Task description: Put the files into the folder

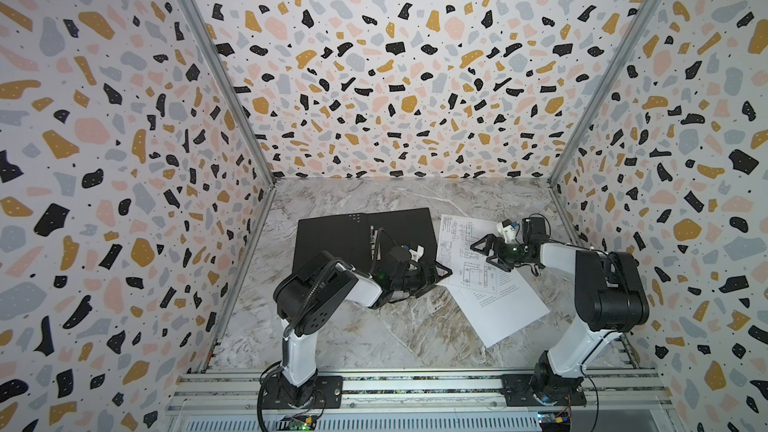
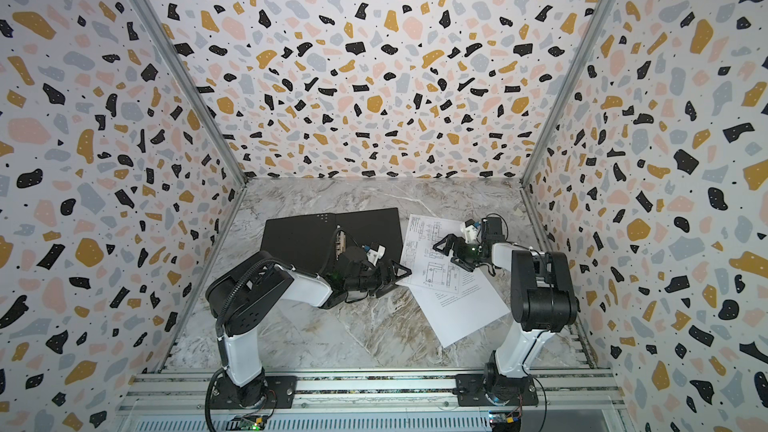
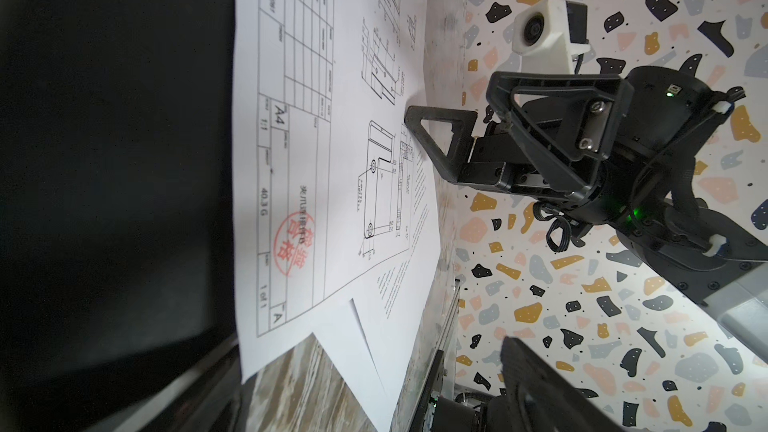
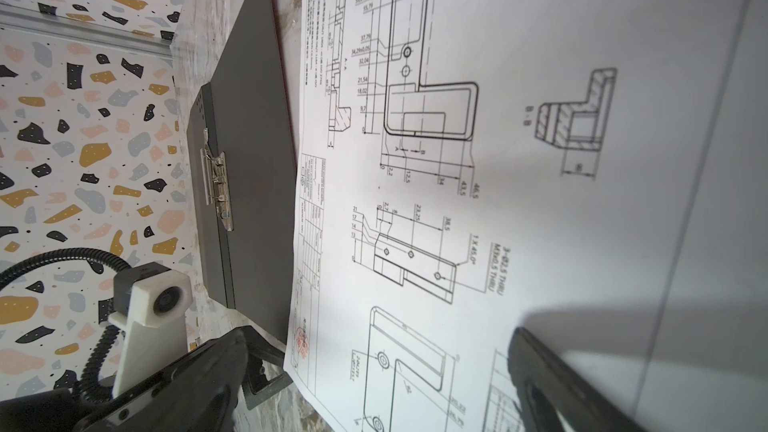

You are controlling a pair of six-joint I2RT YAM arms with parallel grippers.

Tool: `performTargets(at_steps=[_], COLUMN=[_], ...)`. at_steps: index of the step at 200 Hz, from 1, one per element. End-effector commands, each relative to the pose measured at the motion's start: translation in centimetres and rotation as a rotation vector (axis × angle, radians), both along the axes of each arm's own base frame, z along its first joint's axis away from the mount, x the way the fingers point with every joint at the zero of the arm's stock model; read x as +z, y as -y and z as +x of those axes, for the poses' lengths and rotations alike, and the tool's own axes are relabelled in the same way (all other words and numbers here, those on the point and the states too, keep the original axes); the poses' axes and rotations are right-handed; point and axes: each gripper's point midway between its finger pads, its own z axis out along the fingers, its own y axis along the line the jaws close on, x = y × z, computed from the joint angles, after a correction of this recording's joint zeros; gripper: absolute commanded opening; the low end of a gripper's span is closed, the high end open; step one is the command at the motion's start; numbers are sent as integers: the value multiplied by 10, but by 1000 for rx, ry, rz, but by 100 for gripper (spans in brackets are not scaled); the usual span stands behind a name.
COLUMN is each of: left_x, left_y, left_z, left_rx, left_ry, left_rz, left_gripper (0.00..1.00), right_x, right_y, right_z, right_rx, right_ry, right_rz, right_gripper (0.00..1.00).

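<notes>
1. An enclosed booth with speckled walls (image 1: 374,56) and a marble-patterned surface (image 1: 374,326), seen from above.
2. The folder (image 1: 332,238) lies opened flat on the surface, left of centre. Its black inside faces up, and a metal clip (image 4: 218,184) runs along its spine.
3. The files are both outside the folder, on the surface to its right. The diagram sheet (image 1: 461,251) lies on top and partly covers the text sheet (image 1: 507,309), which sticks out toward the near right.
4. The diagram sheet's long edge runs just beside the folder's right flap. A red stamp (image 3: 293,243) marks the sheet near the corner closest to the left arm.
5. The left end effector (image 1: 438,280) sits low at the near corner of the folder's right flap, next to the diagram sheet's edge. Its jaws are spread and nothing is seen gripped between them.
6. The right end effector (image 1: 484,253) is released, jaws wide apart, low over the middle of the diagram sheet. Whether a fingertip touches the paper cannot be told.
7. Progress, as a judgement: the task looks to be at an early stage. The folder is already open and ready to receive paper, but neither sheet is in it yet.
8. What is left: both sheets have to be moved onto the black inside, and the cover perhaps closed over them afterwards.
</notes>
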Motion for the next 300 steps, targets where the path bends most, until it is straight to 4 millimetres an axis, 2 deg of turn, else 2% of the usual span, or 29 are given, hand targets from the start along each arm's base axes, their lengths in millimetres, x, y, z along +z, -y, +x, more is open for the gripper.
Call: performTargets(at_steps=[1, 41, 75, 124, 162, 188, 208, 228, 260, 300], left_x=[15, 23, 17, 9, 0, -5, -5, -2, 11, 18], left_y=[5, 9, 10, 13, 17, 18, 19, 15, -2, -44], left_z=[2, 6, 7, 14, 19, 23, 25, 28, 37, 46], left_rx=[4, 5, 1, -8, -19, -33, -48, -49, -12, 75], left_ry=[44, 55, 53, 79, 89, 103, 124, 156, 211, 219], left_rz=[-49, -75, -54, 1, 38, 78, 108, 154, 199, 227], left_gripper=[92, 88, 83, 69, 47, 23, 9, 0, 0, 0], right_x=[-20, -20, -20, -20, -18, -14, -8, 3, 20, 34], right_y=[6, 7, 7, 7, 7, 7, 6, 7, 7, 3], right_z=[-12, -12, -11, -11, -9, -7, -5, 0, 6, 10], right_rx=[-11, -12, -14, -16, -18, -21, -23, -28, -31, -22], right_ry=[-83, -84, -87, -84, -79, -70, -54, -25, 16, 45], right_rz=[-46, -46, -44, -43, -41, -37, -32, -31, -27, -19], right_gripper=[99, 99, 99, 99, 98, 98, 98, 98, 98, 98])
